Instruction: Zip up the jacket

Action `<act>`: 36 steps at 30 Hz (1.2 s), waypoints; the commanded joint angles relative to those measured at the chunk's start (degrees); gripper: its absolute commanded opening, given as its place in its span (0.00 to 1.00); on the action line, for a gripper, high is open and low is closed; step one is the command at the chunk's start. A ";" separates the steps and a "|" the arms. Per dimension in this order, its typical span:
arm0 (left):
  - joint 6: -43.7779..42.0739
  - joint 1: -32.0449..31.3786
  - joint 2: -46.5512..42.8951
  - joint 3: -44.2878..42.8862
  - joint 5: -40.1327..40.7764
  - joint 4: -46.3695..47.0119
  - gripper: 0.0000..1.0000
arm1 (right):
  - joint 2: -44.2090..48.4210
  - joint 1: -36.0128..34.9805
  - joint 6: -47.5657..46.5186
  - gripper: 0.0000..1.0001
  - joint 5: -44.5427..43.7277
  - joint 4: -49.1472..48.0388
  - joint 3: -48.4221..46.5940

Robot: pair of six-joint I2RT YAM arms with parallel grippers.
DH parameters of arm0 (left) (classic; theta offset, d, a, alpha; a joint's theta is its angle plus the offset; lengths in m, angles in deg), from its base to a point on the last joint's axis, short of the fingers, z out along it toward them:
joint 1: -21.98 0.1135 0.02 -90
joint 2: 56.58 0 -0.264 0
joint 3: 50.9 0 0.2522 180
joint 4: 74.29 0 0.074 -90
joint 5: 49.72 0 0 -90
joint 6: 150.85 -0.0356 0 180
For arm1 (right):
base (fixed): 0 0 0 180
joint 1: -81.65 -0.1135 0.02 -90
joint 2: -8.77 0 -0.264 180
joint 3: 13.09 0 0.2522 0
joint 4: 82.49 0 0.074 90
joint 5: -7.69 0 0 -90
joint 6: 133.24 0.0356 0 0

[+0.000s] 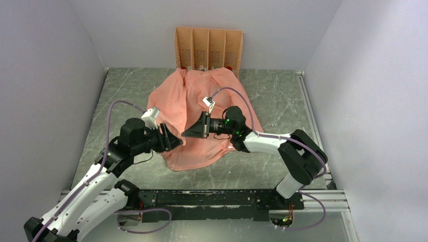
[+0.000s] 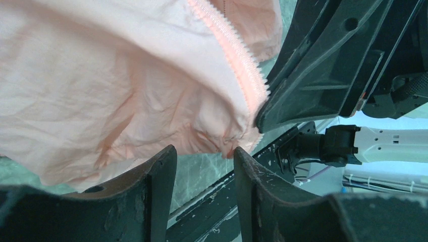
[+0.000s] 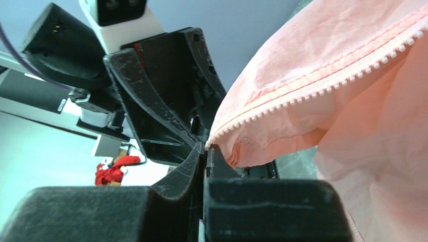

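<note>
The salmon-pink jacket point(image 1: 202, 101) lies spread on the table in front of the rack, its lower hem lifted at the near edge. My right gripper point(image 1: 185, 134) is shut on the bottom end of one zipper edge point(image 3: 323, 85); in the right wrist view its tips point(image 3: 206, 147) pinch the fabric corner. My left gripper point(image 1: 170, 138) is open just left of it. In the left wrist view its fingers point(image 2: 204, 151) stand apart, with the hem corner point(image 2: 237, 143) just above the right fingertip and nothing between them. The zipper teeth point(image 2: 237, 60) run up from there.
The orange perforated four-slot rack point(image 1: 208, 48) stands against the back wall behind the jacket. The grey marbled table point(image 1: 282, 96) is walled on the left, back and right. A black rail point(image 1: 222, 197) runs along the near edge between the arm bases.
</note>
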 commanded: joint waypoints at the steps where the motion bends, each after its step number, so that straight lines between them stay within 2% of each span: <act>1: 2.89 0.37 -1.21 2.29 -4.74 6.42 0.50 | 1.17 1.13 4.61 0.00 3.18 -7.74 2.19; 10: 5.18 0.36 -4.71 6.23 -9.67 15.58 0.50 | -0.51 1.39 10.62 0.00 5.18 -16.67 4.60; 17: 5.48 0.40 -6.64 8.33 -13.00 19.08 0.53 | -3.37 1.44 17.90 0.00 6.54 -26.31 5.37; 28: 7.03 0.36 -6.57 11.02 -19.34 24.62 0.50 | -2.48 1.44 17.66 0.00 6.61 -25.33 4.93; 36: 8.61 0.36 -7.85 11.74 -21.13 28.83 0.41 | -2.91 1.45 18.89 0.00 6.43 -27.52 5.51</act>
